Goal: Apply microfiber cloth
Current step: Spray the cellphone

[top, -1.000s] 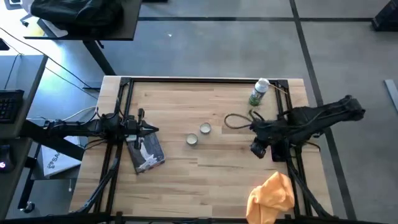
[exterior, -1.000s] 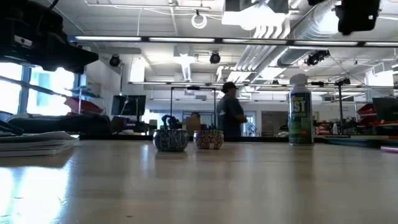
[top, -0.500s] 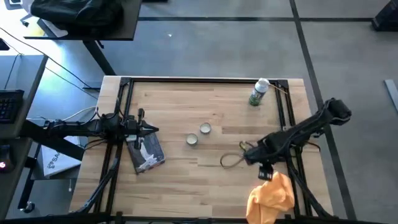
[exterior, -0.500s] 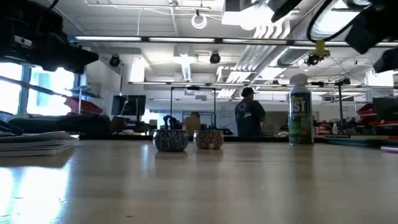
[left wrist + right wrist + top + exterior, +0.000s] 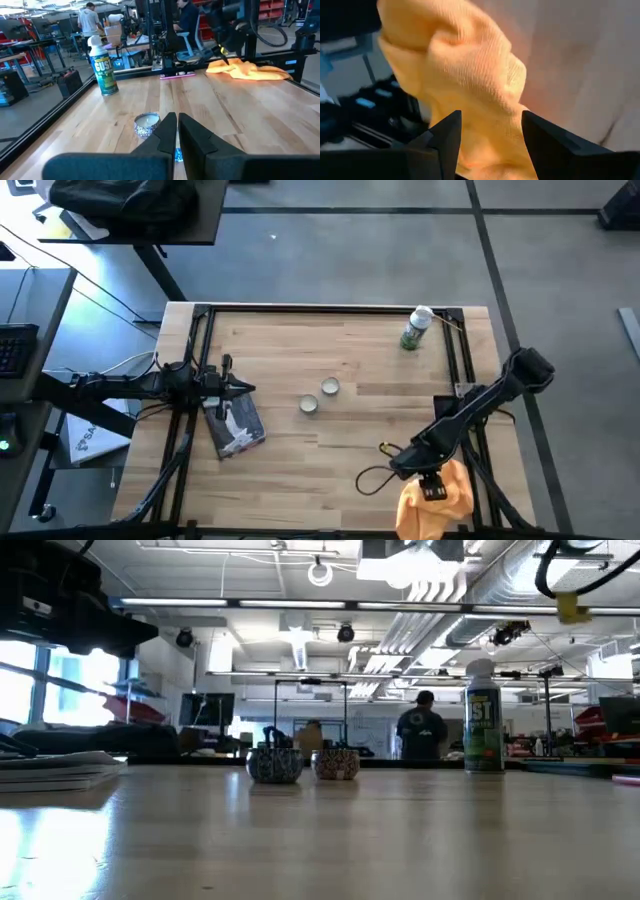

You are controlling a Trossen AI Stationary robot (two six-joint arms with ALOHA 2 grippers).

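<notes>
The microfiber cloth [image 5: 440, 502], orange-yellow and bunched into a heap, lies at the table's near right corner. It also shows in the left wrist view [image 5: 250, 70]. My right gripper [image 5: 430, 484] hangs over the cloth's far edge, pointing down and open. In the right wrist view a raised fold of the cloth [image 5: 480, 75] fills the space between and beyond my right gripper's [image 5: 491, 131] two fingers. My left gripper [image 5: 246, 388] waits at the table's left side, shut, above a grey-and-white packet [image 5: 236, 426]. My right gripper comes at the cloth from above, its open fingers [image 5: 447, 135] on either side of a raised fold [image 5: 485, 115]. I cannot tell whether they touch the fabric. The cloth lies on the table.
Two small round tins [image 5: 330, 387] [image 5: 309, 405] stand mid-table. A green spray can [image 5: 415, 328] stands at the far right. A loop of dark cable [image 5: 375, 477] hangs beside my right gripper. Dark frame rails [image 5: 196, 350] run along the table's sides. A person [image 5: 420, 732] stands far behind.
My right gripper has gone from the table's middle right toward the near edge and down. It now stands over the orange cloth with its cable loop trailing along. The cloth has not moved.
</notes>
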